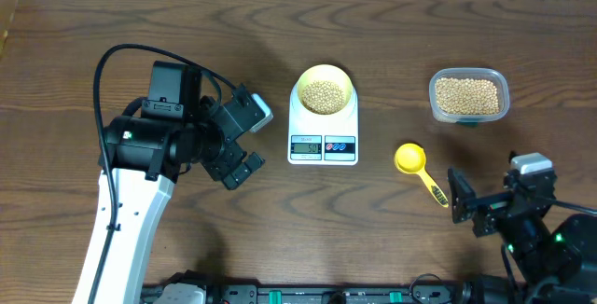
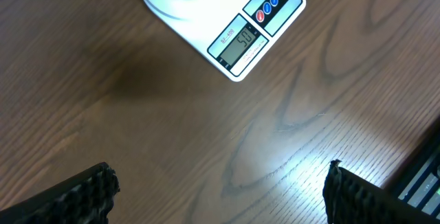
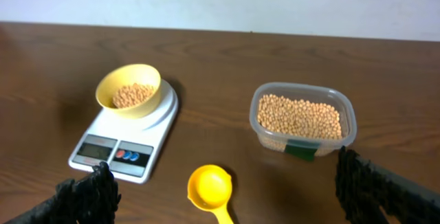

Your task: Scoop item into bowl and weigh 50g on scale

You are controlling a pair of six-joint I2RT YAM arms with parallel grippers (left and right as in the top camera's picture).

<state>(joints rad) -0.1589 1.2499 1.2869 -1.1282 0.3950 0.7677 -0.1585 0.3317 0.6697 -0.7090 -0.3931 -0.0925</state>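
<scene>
The pale yellow bowl [image 1: 324, 90] sits on the white scale [image 1: 323, 134] and holds tan beans [image 1: 324, 96]. The scale's display [image 2: 242, 43] reads about 50. In the right wrist view the bowl [image 3: 130, 91] stands on the scale [image 3: 124, 141]. More beans [image 1: 466, 96] fill the clear tub [image 1: 469, 96], which also shows in the right wrist view [image 3: 302, 117]. My left gripper [image 1: 244, 141] is open and empty, left of the scale. My right gripper [image 1: 464, 203] is open and empty, just right of the yellow scoop [image 1: 417, 167], which lies empty on the table.
The scoop [image 3: 212, 188] lies between the scale and the tub, handle toward the front right. A black cable loops over the left arm. A pale strip runs along the table's far edge.
</scene>
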